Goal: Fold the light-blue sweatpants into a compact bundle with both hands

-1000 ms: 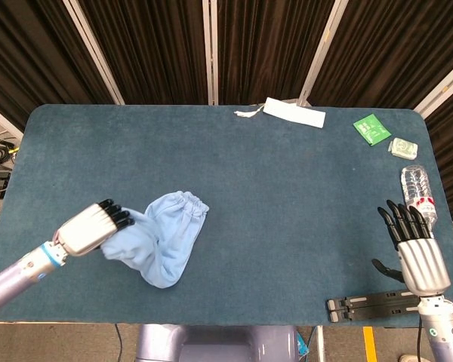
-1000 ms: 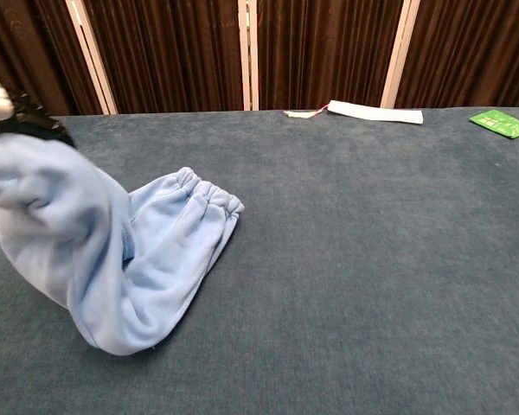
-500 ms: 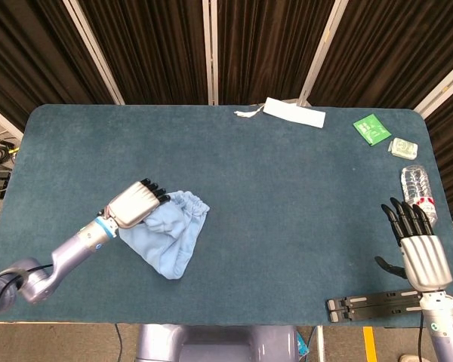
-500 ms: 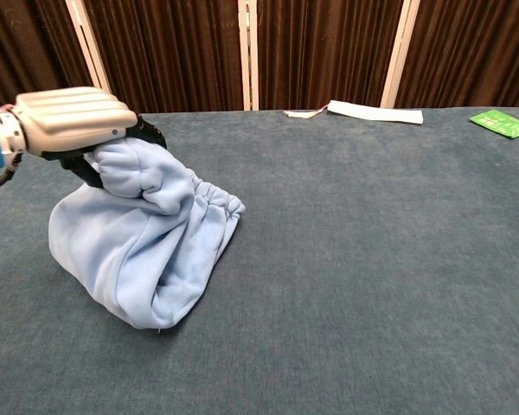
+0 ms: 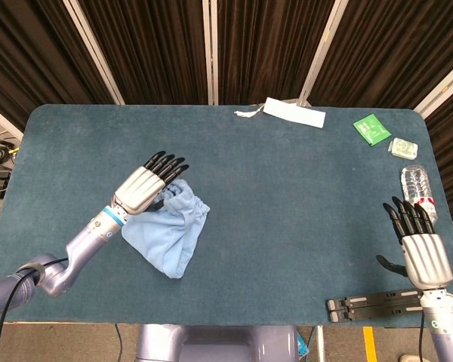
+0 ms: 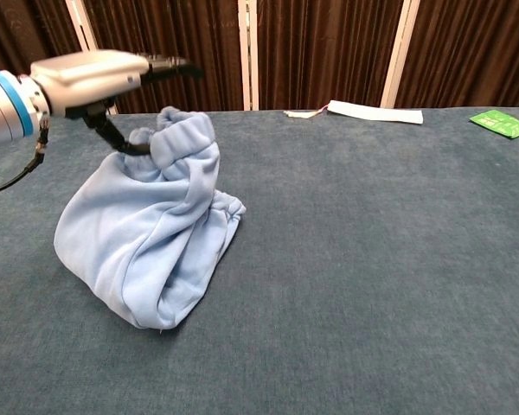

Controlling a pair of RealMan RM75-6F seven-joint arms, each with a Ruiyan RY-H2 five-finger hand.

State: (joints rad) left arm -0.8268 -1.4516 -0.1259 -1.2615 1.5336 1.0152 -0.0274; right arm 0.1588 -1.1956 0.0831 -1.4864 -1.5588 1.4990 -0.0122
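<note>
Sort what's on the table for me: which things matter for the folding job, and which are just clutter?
Job:
- light-blue sweatpants, bunched up
- left hand, fingers extended above the sweatpants
- right hand, open, far from the sweatpants

Lying about:
- white strip at the far edge
- green packet
- small wrapped item
- water bottle
- black stand near the right hand

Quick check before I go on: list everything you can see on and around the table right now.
sweatpants: 1, light blue, bunched at table's left-front
table: 1, dark teal top
white strip: 1, white, back edge, centre
green packet: 1, green, back right
small packet: 1, whitish, right of green packet
bottle: 1, clear with red label, right edge
black stand: 1, black, front right
curtains: dark, behind table
left robot hand: fingers spread, over the sweatpants
right robot hand: fingers spread, front right, holding nothing
</note>
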